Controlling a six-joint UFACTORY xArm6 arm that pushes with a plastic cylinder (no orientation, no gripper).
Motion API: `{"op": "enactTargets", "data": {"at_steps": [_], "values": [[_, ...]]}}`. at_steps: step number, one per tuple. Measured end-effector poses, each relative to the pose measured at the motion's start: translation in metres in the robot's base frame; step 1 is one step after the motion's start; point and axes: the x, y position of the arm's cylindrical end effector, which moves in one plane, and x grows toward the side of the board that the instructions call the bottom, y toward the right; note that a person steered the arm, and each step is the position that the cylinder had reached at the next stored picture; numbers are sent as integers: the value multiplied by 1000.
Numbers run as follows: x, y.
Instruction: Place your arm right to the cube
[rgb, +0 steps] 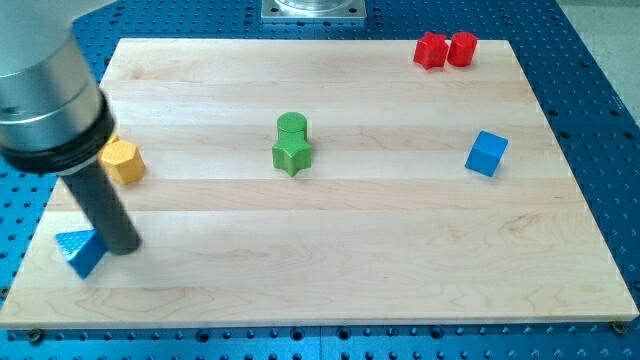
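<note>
A blue cube (487, 153) sits at the view's right, mid-height on the wooden board (400, 250). My tip (123, 246) is far from it, at the view's lower left, touching the right side of a blue triangular block (79, 250). The dark rod rises from there to the arm's grey body at the upper left, which partly hides a yellow hexagonal block (124, 161).
A green cylinder (291, 126) stands just above a green star block (292, 155) near the board's middle. Two red blocks (431, 50) (462, 48) sit side by side at the top right. Blue perforated table surrounds the board.
</note>
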Motion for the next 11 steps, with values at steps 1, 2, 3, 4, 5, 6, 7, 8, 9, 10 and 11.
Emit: {"op": "enactTargets", "data": {"at_steps": [1, 2, 3, 4, 5, 6, 7, 8, 9, 10, 11], "values": [[12, -16], [10, 42], [6, 125], [0, 208], [-8, 293], [-26, 376], [-55, 435], [-97, 467], [-131, 468], [-118, 431], [-62, 348]]}}
